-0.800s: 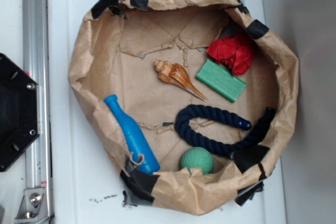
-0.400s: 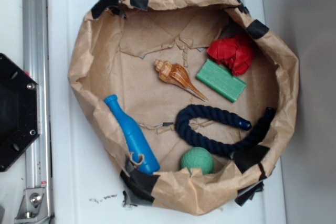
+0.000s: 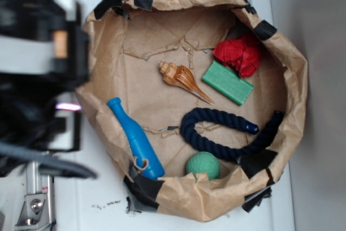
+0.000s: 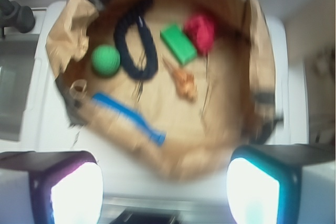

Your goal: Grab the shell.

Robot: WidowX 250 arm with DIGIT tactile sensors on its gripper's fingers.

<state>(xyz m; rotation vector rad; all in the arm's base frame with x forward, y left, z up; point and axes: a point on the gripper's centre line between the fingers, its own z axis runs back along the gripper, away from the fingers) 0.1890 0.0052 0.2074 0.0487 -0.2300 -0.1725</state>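
Orange-brown shell lies untouched mid-bag, bottle at seven o'clock. My arm has just swung in at nine; hand apart, empty.

Robot lab bench, white tabletop, metal rail, taped paper bin of test objects

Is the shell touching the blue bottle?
No, in the exterior view the shell lies near the middle of the paper bowl, with bare brown paper between it and the blue bottle.
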